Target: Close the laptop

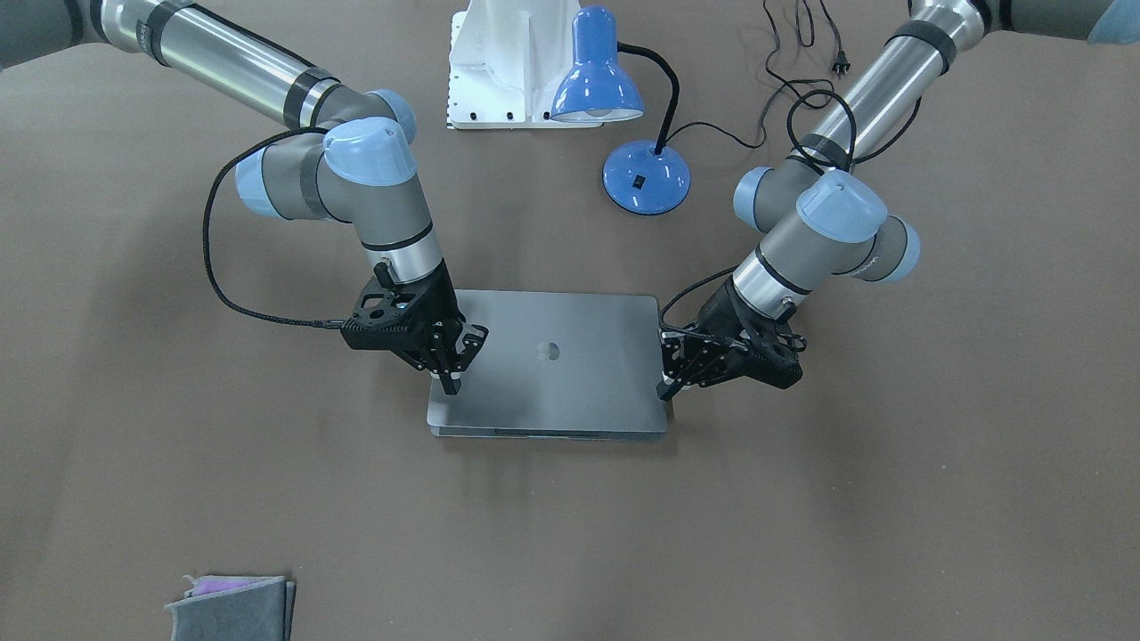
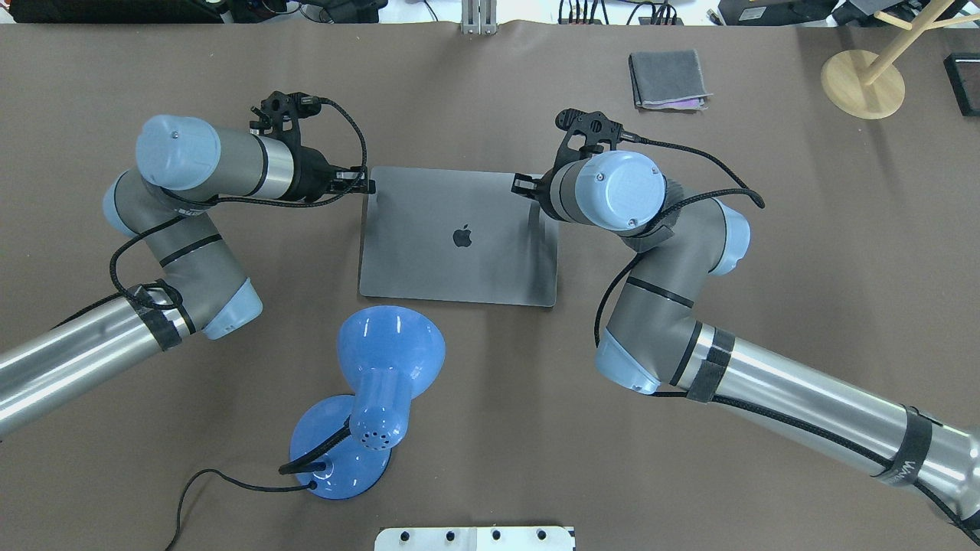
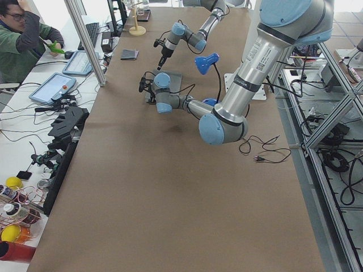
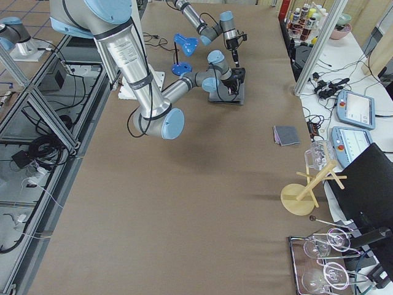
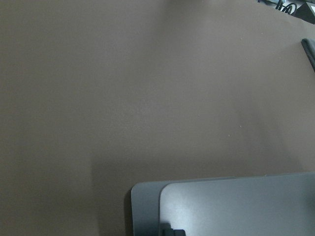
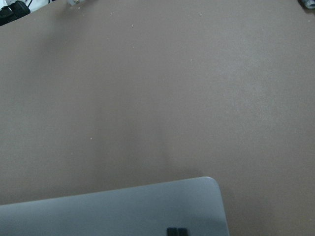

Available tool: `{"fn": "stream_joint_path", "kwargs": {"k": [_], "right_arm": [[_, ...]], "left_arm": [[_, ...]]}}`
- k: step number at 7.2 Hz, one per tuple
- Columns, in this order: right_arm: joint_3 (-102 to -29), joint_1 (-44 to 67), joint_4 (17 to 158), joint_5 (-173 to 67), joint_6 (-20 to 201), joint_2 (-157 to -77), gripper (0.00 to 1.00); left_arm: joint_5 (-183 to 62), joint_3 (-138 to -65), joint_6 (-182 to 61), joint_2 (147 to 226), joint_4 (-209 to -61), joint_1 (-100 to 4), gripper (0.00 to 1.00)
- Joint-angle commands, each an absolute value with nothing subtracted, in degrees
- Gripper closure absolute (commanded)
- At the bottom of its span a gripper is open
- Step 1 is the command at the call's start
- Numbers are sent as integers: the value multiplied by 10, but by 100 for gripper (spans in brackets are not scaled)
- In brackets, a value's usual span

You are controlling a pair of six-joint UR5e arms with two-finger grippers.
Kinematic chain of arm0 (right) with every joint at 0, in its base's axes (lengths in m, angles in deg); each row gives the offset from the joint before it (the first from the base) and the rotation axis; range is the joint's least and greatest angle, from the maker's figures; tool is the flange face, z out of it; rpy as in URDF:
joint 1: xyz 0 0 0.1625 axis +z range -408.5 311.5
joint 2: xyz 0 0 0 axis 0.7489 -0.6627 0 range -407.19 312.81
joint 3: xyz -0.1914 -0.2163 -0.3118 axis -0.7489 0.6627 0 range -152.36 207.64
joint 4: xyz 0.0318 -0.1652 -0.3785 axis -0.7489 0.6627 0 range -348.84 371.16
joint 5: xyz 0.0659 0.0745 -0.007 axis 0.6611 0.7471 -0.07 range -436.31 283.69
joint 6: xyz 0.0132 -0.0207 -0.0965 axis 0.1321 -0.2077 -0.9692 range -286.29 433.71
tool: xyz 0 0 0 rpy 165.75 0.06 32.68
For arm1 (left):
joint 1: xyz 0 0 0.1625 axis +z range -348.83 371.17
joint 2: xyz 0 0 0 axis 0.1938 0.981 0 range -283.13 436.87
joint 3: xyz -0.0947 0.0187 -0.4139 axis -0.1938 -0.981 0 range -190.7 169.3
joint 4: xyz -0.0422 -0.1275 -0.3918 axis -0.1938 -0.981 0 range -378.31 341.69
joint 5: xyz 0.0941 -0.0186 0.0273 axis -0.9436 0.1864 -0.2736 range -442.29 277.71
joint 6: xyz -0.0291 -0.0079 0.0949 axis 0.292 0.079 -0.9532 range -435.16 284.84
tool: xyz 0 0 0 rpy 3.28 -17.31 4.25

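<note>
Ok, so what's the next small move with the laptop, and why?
Probably press the right tool down a touch more. Its tips sit on the lid of the laptop near a front corner. The front-facing view shows a thin dark seam between lid and base along the front edge, so the lid looks almost shut but not fully. The left tool is at the opposite side edge.

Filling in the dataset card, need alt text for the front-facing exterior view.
A grey laptop lies closed or nearly so on a brown table. The right gripper, shut, rests on its lid near one side edge; the left gripper sits at the opposite edge. A blue desk lamp stands beyond it; a folded grey cloth lies apart.
</note>
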State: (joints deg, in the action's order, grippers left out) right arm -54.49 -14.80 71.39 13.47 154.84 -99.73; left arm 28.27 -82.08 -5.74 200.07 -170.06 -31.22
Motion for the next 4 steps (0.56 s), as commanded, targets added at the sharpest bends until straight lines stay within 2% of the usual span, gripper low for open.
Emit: {"fn": "stream_joint_path", "kwargs": {"k": [1, 2, 3, 4], "right_arm": [[-548, -148, 709, 138, 1540, -997, 100], [-563, -147, 707, 143, 1540, -1000, 100], [-572, -147, 713, 142, 1539, -1006, 1], [-601, -133, 733, 180, 1535, -1028, 0]], "left_arm": [[285, -834, -57, 1999, -1699, -312, 100], [290, -842, -57, 1997, -1697, -312, 91], [281, -857, -57, 1989, -1690, -314, 3], [282, -891, -59, 1963, -1677, -315, 1]]}}
